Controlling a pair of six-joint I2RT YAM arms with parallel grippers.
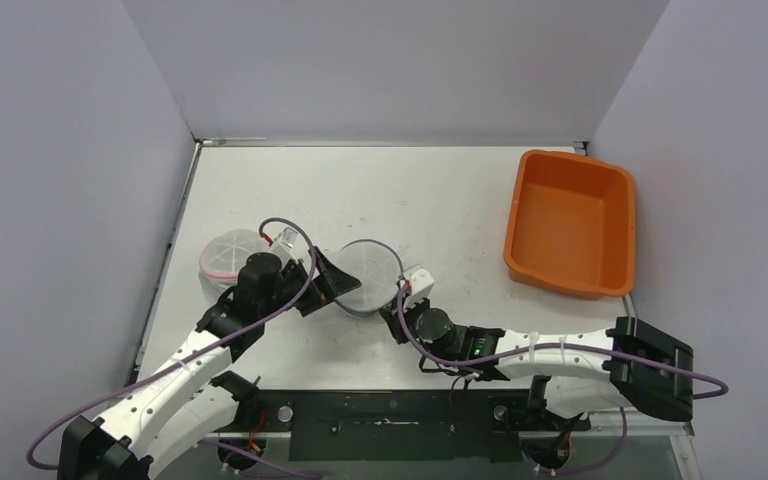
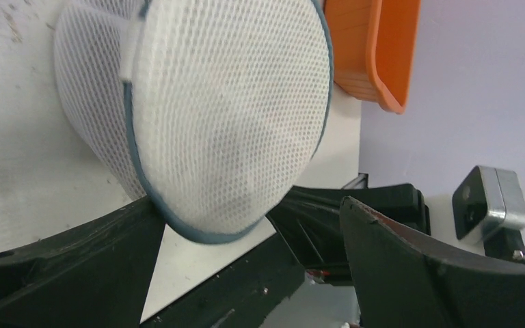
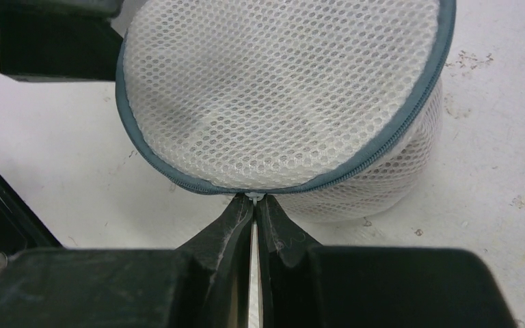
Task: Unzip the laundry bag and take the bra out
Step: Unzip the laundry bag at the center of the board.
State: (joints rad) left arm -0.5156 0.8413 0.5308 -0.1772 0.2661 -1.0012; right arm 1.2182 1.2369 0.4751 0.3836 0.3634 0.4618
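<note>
Pinching the zipper pull (image 3: 253,197) on the rim of the round mesh laundry bag (image 3: 280,96), the right gripper (image 3: 253,205) has its fingers pressed together. The left gripper (image 2: 251,203) stands spread wide at the bag's opposite edge, well above the white table (image 1: 440,190).

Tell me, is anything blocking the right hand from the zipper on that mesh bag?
Nothing visible does. The right hand is shut on the white zipper pull at the grey rim of the laundry bag. The left hand stands open on the bag's other side, out of the way.
</note>
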